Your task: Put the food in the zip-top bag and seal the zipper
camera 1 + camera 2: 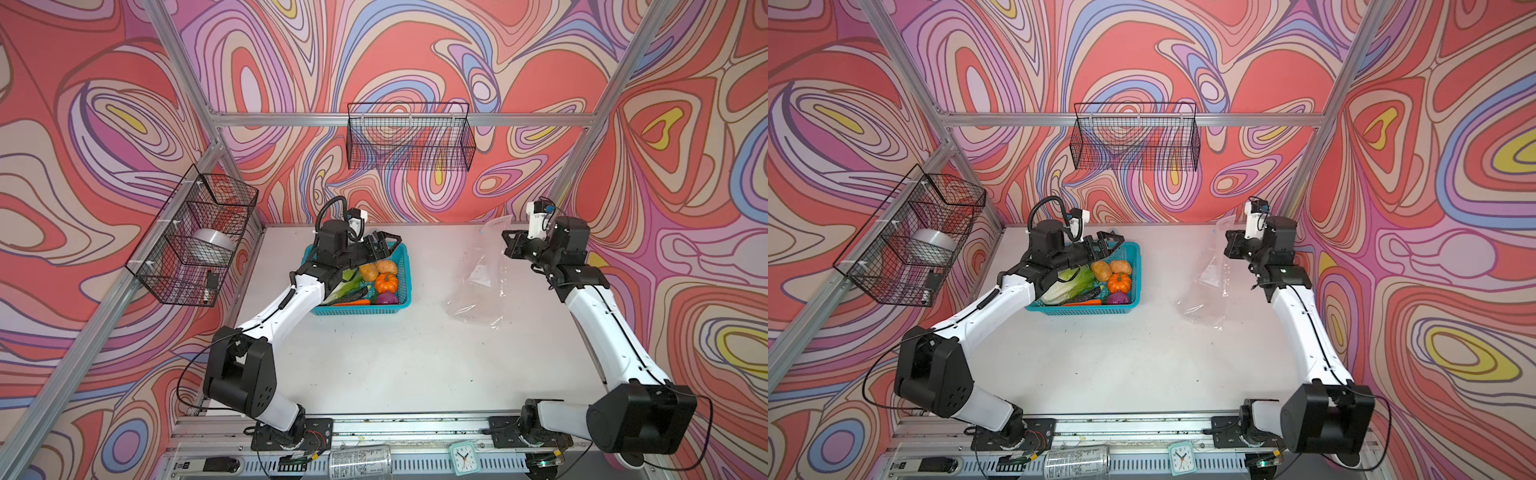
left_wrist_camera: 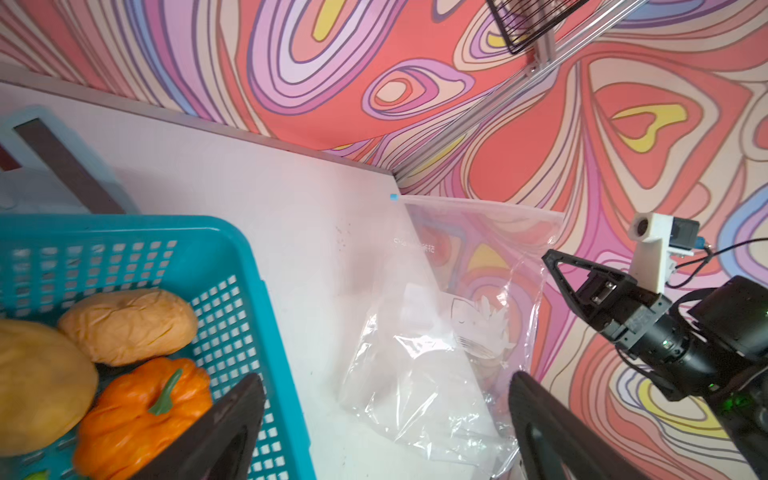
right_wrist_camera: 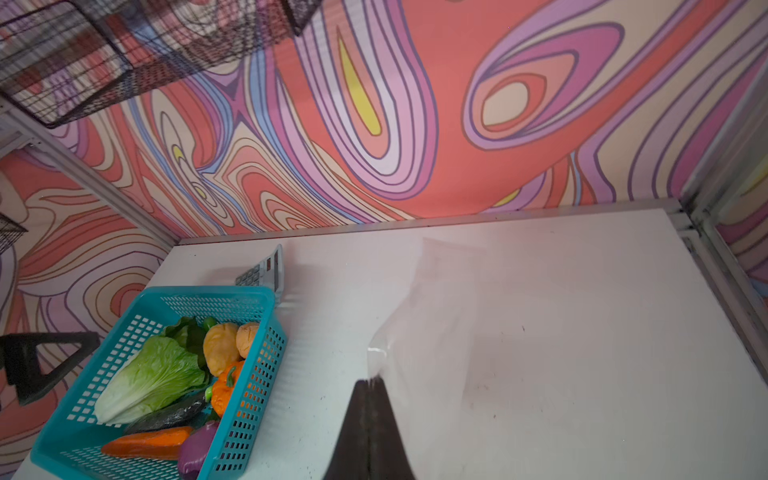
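right fingers (image 3: 358,419) pinch the zip-top bag (image 3: 432,316) at its side edge.

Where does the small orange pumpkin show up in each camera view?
In a top view: pumpkin mid-frame, in the teal basket's right half.
In a top view: likewise, slightly left of centre.
Left wrist: close up, next to the potatoes.
Right wrist: between cabbage and basket wall.
Shared landmark: the teal basket.
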Available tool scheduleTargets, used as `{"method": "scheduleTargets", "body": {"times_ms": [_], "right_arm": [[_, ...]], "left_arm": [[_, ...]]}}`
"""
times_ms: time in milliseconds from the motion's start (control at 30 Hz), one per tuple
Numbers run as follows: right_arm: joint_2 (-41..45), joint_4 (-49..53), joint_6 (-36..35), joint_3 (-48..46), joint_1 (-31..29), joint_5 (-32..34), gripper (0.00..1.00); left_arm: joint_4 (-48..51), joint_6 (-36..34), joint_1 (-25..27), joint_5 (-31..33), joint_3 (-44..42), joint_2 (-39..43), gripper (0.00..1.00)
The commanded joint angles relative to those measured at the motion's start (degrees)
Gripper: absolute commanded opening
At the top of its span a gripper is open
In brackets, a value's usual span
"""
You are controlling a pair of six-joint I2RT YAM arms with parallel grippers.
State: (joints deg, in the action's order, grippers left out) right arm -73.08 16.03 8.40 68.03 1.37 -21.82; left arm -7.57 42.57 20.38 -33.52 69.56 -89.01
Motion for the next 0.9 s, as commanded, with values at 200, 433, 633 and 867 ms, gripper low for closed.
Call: {"method": "scheduleTargets", "body": {"times_ms": [200, 433, 633, 867], "right_arm": [[2.4, -16.7, -11.3, -14.3, -13.1, -7.9, 0.0], [4.6, -31.5, -13.3, -24.4, -17.8, -9.8, 0.0], [5.5, -32.7, -14.0, -26.4, -19.6, -6.9, 0.0], [5.9, -34.2, -15.1, -27.8, -20.0, -6.4, 0.0]], "left_arm": [[3.8, 10.7, 3.5, 1.9, 3.6, -4.3, 0.92], [0.7, 26.7, 8.2, 4.9, 5.5, -10.0, 0.86], [-3.8, 36.6, 10.5, 9.6, 3.3, -11.4, 0.76], [-2.9, 41.7, 12.1, 13.8, 2.3, -11.2, 0.75]]}}
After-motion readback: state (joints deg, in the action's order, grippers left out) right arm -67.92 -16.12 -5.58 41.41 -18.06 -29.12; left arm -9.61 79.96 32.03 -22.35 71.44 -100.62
